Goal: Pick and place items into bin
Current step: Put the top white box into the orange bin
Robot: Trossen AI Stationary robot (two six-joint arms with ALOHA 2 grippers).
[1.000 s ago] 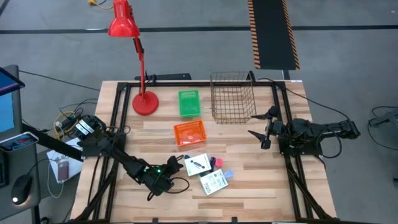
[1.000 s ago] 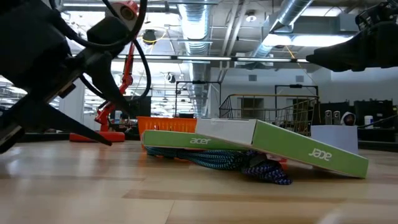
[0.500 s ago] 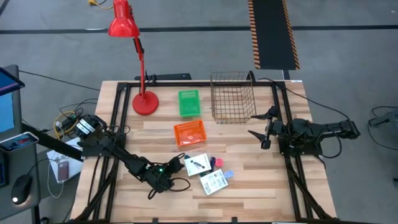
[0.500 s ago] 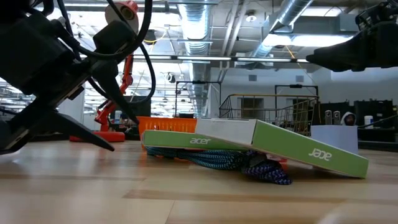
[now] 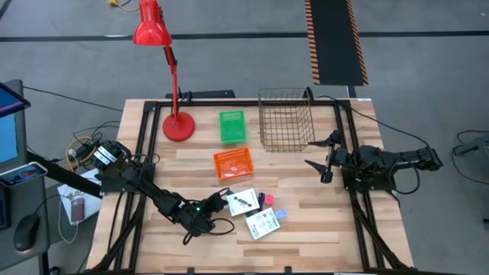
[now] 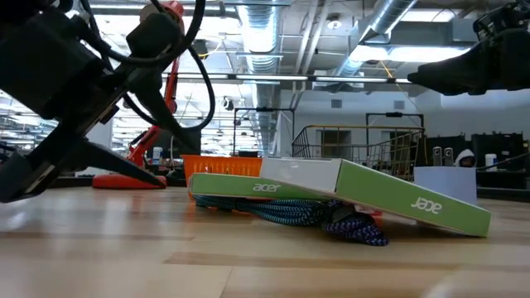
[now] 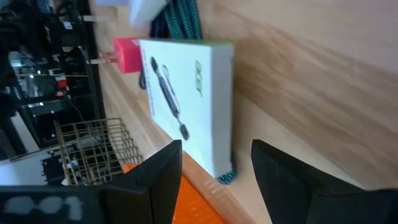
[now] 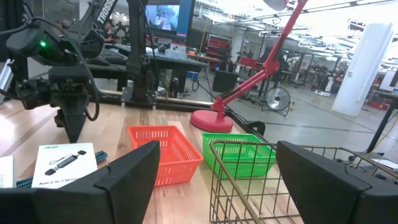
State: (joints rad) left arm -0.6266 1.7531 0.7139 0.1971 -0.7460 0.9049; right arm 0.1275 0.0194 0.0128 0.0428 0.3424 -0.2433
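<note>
Two flat white printed packets (image 5: 241, 202) (image 5: 263, 223) lie on the wooden table, near the front middle. In the low view they have green sides, and the nearer one (image 6: 389, 194) lies tilted on a teal braided cord (image 6: 302, 213). A pink block (image 5: 267, 200) and a light-blue block (image 5: 280, 215) lie beside them. My left gripper (image 5: 214, 210) is open and low over the table, just left of the packets. In the left wrist view (image 7: 216, 146) its fingers stand apart before the packet (image 7: 186, 93). My right gripper (image 5: 321, 151) is open and empty at the right, near the wire basket.
A wire basket (image 5: 286, 118) stands at the back right. A green basket (image 5: 232, 127) and an orange basket (image 5: 233, 163) stand in the middle. A red desk lamp's base (image 5: 178, 126) is at the back left. Bare wood lies along the table's front edge.
My left gripper has edged a little toward the table's right, closer to the packets, staying open. The packets and blocks have not moved.
</note>
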